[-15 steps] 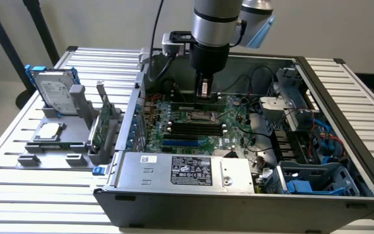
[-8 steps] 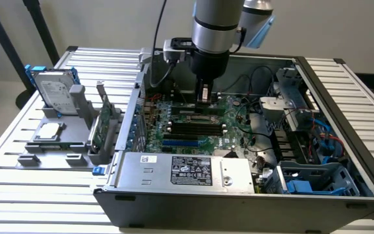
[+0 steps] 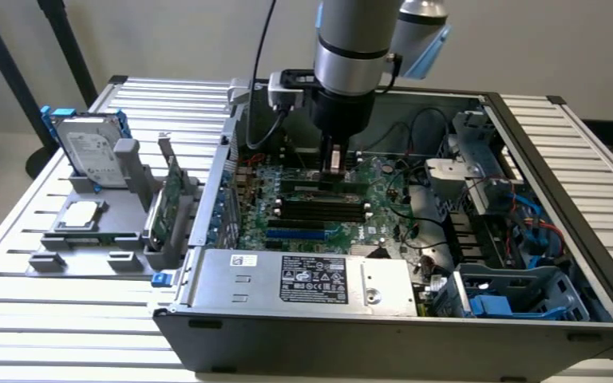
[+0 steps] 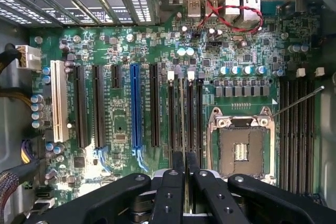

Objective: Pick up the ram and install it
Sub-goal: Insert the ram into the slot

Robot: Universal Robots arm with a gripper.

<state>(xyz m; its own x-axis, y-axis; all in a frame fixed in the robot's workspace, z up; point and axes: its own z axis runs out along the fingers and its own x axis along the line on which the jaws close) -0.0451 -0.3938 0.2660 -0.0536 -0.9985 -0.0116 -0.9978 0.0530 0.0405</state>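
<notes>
The ram [image 4: 182,121] is a thin green stick seen edge-on in the wrist view, running away from the fingertips [image 4: 177,165] along the dark memory slots [image 4: 171,114] beside the CPU socket [image 4: 241,148]. My gripper [image 4: 185,167] is shut on it, one black finger on each face. In the exterior view the gripper [image 3: 334,166] hangs straight down inside the open computer case [image 3: 562,199], low over the green motherboard [image 3: 318,211] near its back edge. Whether the ram touches a slot I cannot tell.
On the exterior view's left a grey holder [image 3: 83,247] carries a silver hard drive with blue rails [image 3: 88,152], a green expansion card [image 3: 168,203] and a chip [image 3: 81,214]. The power supply [image 3: 306,279] fills the case's near side. Cables and a drive cage [image 3: 498,239] crowd the right.
</notes>
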